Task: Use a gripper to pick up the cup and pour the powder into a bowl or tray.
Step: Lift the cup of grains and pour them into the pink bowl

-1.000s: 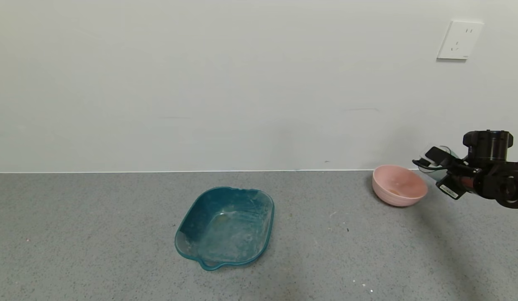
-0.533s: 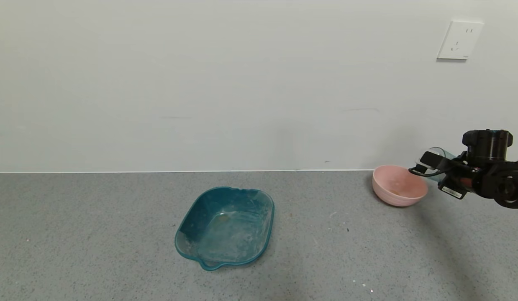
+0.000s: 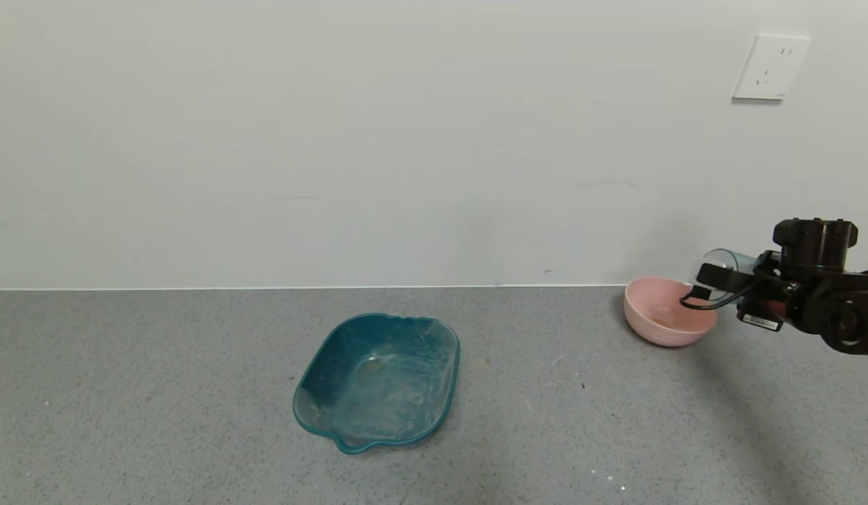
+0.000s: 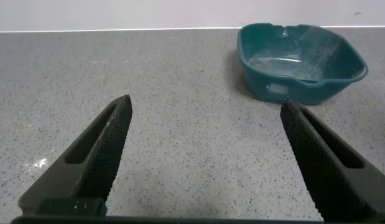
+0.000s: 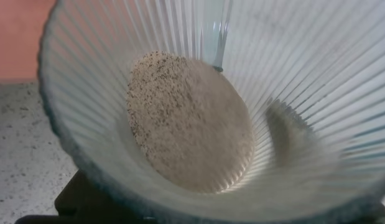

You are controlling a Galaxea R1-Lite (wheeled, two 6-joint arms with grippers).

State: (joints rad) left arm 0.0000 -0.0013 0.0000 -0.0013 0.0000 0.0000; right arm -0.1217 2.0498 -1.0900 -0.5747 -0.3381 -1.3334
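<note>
My right gripper (image 3: 714,280) is shut on the clear ribbed cup (image 3: 723,263) and holds it tipped on its side at the right rim of the pink bowl (image 3: 658,328). The right wrist view fills with the cup's ribbed inside (image 5: 292,68). Pale tan powder (image 5: 189,121) lies against the cup's bottom and lower wall. The pink bowl shows as a strip behind the cup's rim (image 5: 15,37). A little tan powder lies in the bowl (image 3: 662,321). My left gripper (image 4: 204,109) is open and empty above the counter, out of the head view.
A teal translucent squarish tray (image 3: 378,379) sits mid-counter and shows in the left wrist view (image 4: 301,59). The grey speckled counter (image 3: 160,393) meets a white wall. A wall socket (image 3: 770,66) is high at the right.
My right gripper has rolled and stayed beside the bowl. The cup has tipped from slanted to nearly lying on its side over the bowl's rim.
</note>
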